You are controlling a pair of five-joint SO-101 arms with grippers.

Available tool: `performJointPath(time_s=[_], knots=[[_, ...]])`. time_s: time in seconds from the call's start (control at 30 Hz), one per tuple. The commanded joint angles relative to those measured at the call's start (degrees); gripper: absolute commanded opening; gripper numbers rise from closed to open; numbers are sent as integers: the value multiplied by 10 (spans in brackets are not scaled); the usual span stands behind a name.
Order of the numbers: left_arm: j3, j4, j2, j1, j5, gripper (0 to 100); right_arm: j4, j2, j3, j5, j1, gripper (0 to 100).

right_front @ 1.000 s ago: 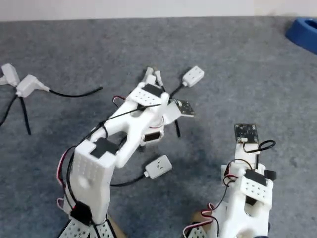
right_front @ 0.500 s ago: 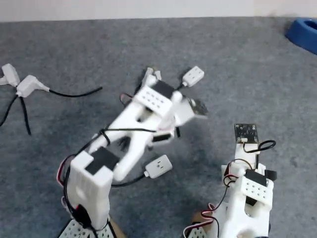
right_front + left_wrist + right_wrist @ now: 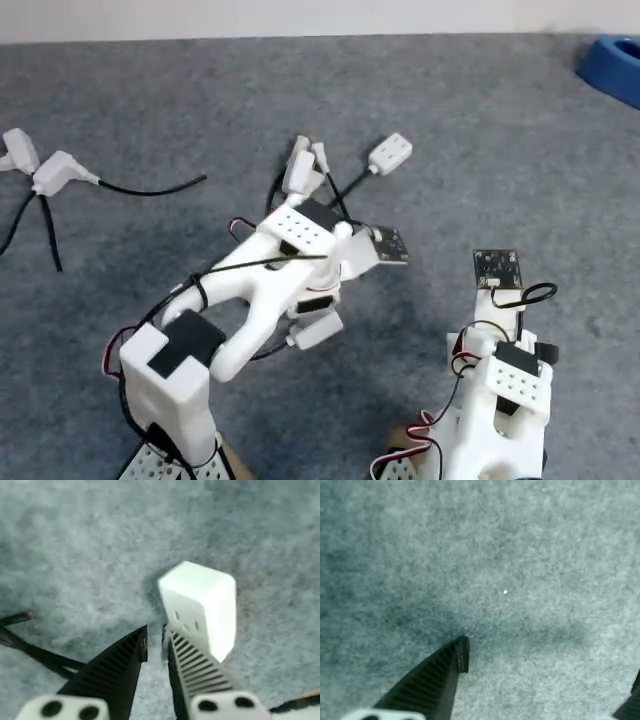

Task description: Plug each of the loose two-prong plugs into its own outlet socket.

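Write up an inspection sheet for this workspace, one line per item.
Surface: grey felt mat, flat.
Job's things: outlet socket beside the left gripper; second socket farther back; white plugs mid-table; two plugs at the far left.
Clutter: blue object at the far right corner.
Grippers: left gripper nearly shut, holding nothing; right gripper open over bare mat.
Cables: black cables trail loose from plugs and sockets.
Surroundings: pale strip beyond the mat; nothing else seen.
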Motion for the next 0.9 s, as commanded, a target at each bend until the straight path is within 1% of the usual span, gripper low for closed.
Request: performJointPath(time_s=[0.0,0.13,0.23,0.3,0.4,0.47,0.53,0.6,0.77,0.8,0.87], knots=[[1,-13,-15,-17,-11,88,-2,-2,1,6,-6,475],[-5,-14,-17,-25,-23,85,-2,-2,1,6,-6,475],[-55,3,-21,-50,-23,85,-1,-2,1,6,-6,475],[-104,50,-21,-60,-23,85,-1,-2,1,6,-6,475],[-188,122,-22,-55,-22,85,-1,-2,1,6,-6,475],[-255,164,-22,-44,-21,85,-1,-2,1,6,-6,475],[-296,202,-19,-24,-1,85,-1,-2,1,6,-6,475],[-282,213,-22,10,20,85,-1,-2,1,6,-6,475],[-170,203,-22,116,47,84,-1,-2,1,6,-4,475],[-157,193,-22,128,54,84,-1,-2,1,9,-2,475],[-134,173,-22,131,64,84,-1,-1,1,24,-2,475]])
